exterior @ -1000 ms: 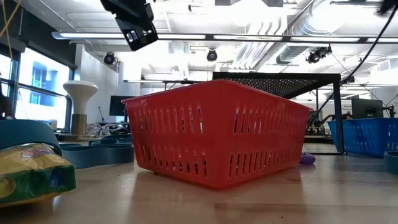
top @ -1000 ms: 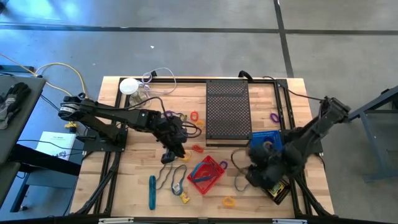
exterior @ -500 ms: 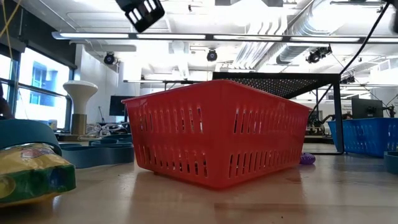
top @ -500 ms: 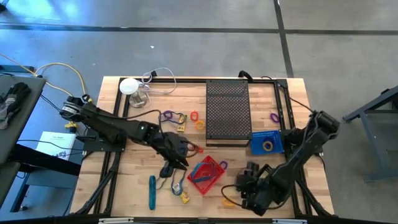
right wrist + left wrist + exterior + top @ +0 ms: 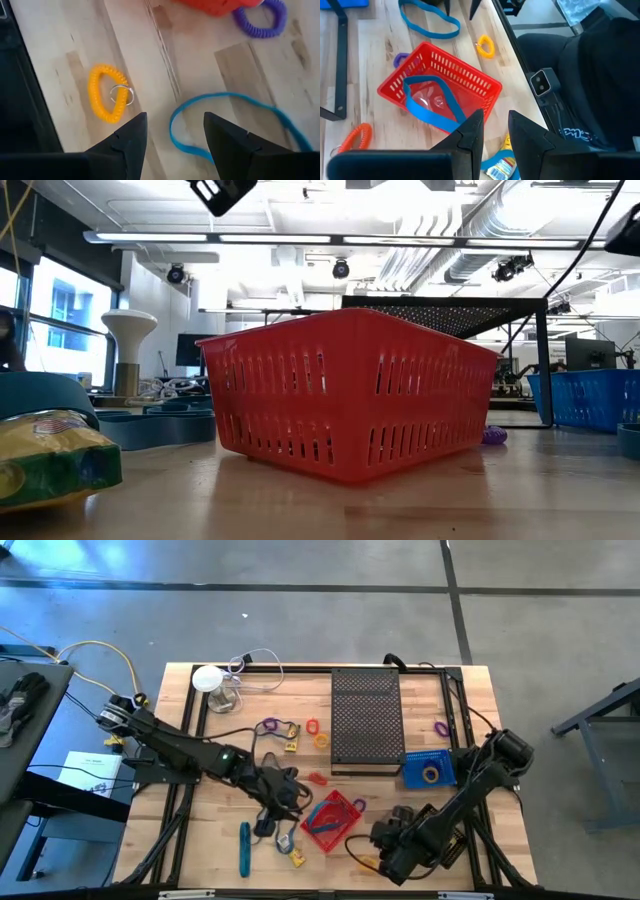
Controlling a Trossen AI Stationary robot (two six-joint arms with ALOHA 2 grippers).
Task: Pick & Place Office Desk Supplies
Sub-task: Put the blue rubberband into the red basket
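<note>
Two baskets: red basket (image 5: 331, 821) w/ 1 blue band (image 5: 427, 102) inside, blue basket (image 5: 428, 768) w/ 1 yellow ring. Left gripper (image 5: 492, 131) narrow gap, empty, left of red basket. Right gripper (image 5: 173, 131) wide, empty, above yellow coil (image 5: 105, 92) & loose blue band (image 5: 225, 125) on table (image 5: 200, 840).

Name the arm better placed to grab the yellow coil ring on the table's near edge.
Right. The right gripper hangs open just above the yellow coil ring. The left gripper is over by the red basket, farther off.
</note>
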